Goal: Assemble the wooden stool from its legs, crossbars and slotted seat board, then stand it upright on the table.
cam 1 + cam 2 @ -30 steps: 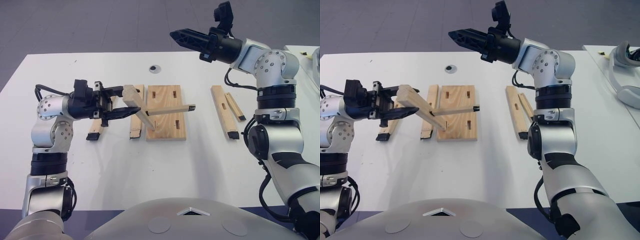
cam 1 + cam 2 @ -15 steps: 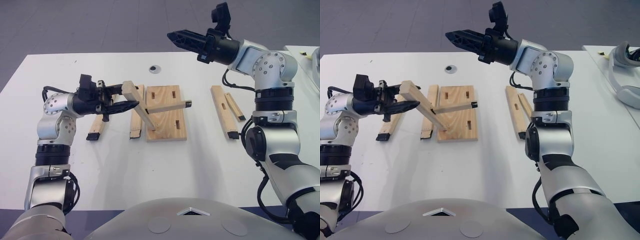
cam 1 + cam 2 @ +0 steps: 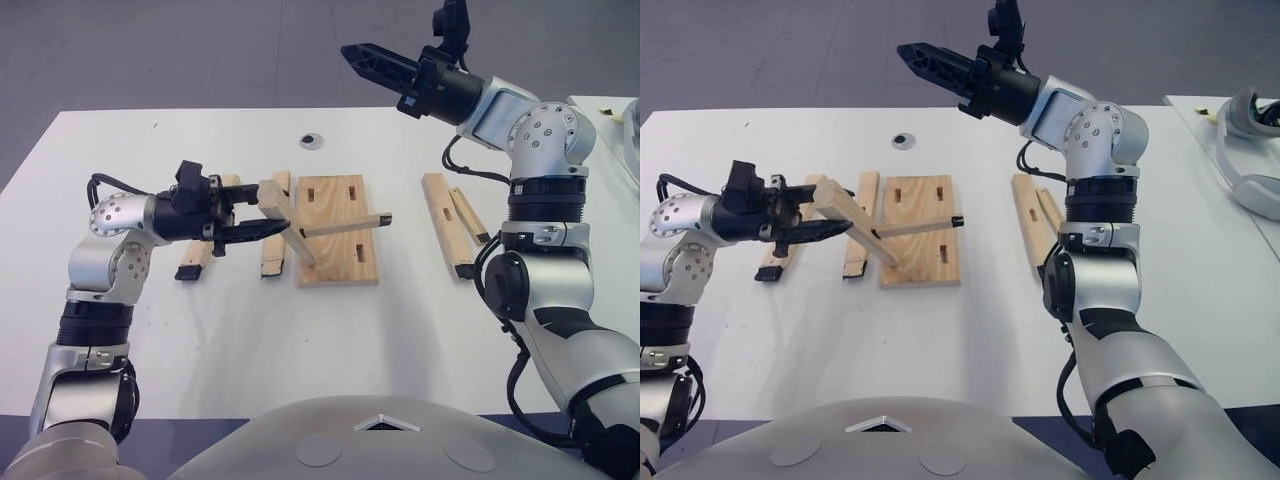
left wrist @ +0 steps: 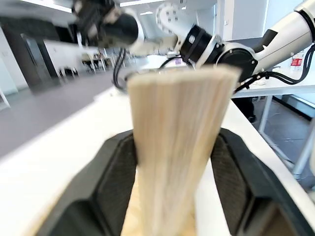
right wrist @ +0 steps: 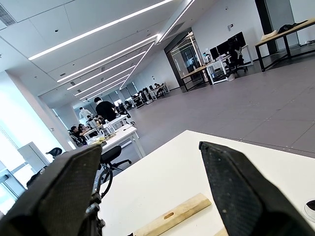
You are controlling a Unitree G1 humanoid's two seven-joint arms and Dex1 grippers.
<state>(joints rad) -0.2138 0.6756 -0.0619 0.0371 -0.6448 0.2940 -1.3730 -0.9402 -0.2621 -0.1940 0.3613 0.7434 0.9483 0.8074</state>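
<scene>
My left gripper (image 3: 268, 210) is opening around the upper end of a wooden leg (image 3: 288, 222); in the left wrist view the leg (image 4: 174, 147) stands between both black fingers. The leg slants down to the left front edge of the slotted seat board (image 3: 340, 250), which lies flat on the table. A thin crossbar (image 3: 345, 227) is joined to the leg and sticks out to the right over the board. My right gripper (image 3: 352, 52) is held high above the table's far edge, open and holding nothing, its fingers (image 5: 236, 191) wide apart.
Two loose legs (image 3: 195, 258) (image 3: 272, 250) lie left of the board. To its right lie a longer leg (image 3: 442, 228) and a shorter piece (image 3: 470, 215). A small black round thing (image 3: 312, 141) sits near the far edge. Bare white table (image 3: 300, 340) stretches along the front.
My left arm has come down a little and the leg with its crossbar has tilted lower. The right gripper has risen a little.
</scene>
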